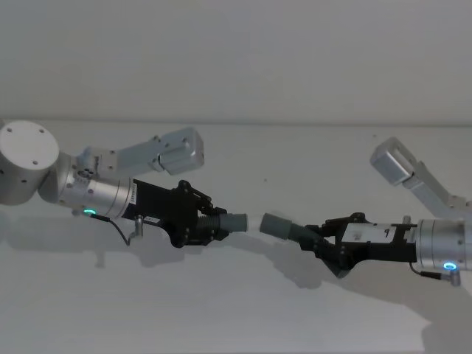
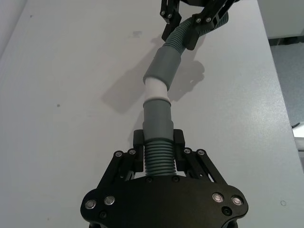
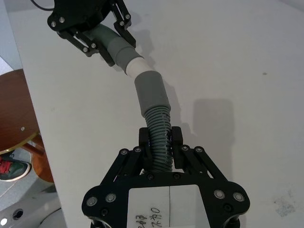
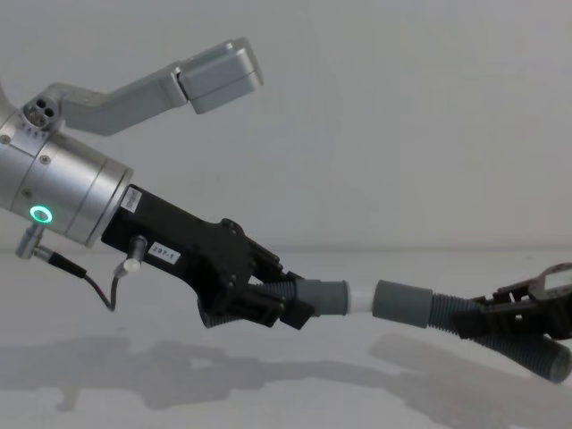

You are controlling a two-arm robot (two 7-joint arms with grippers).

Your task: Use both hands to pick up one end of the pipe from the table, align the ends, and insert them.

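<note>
Left gripper (image 4: 268,299) has its jaws clenched on the ribbed part of the left pipe (image 4: 308,297); right gripper (image 4: 514,317) likewise grasps the right pipe (image 4: 429,308). Both pipes are held above the counter (image 1: 236,310) at mid-scene. The left pipe's white tip (image 2: 155,89) sits at the mouth of the right pipe's socket (image 2: 164,66), cuffs slightly angled to each other.

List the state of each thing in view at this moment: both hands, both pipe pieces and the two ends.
left hand: shut on the left pipe piece, held off the table
right hand: shut on the right pipe piece, held off the table
left pipe piece: gripped on its ribs
right pipe piece: gripped on its ribs
white tube tip: facing the socket, mostly outside it
socket cuff: at the tip, not fully seated
table: under both pieces
</note>
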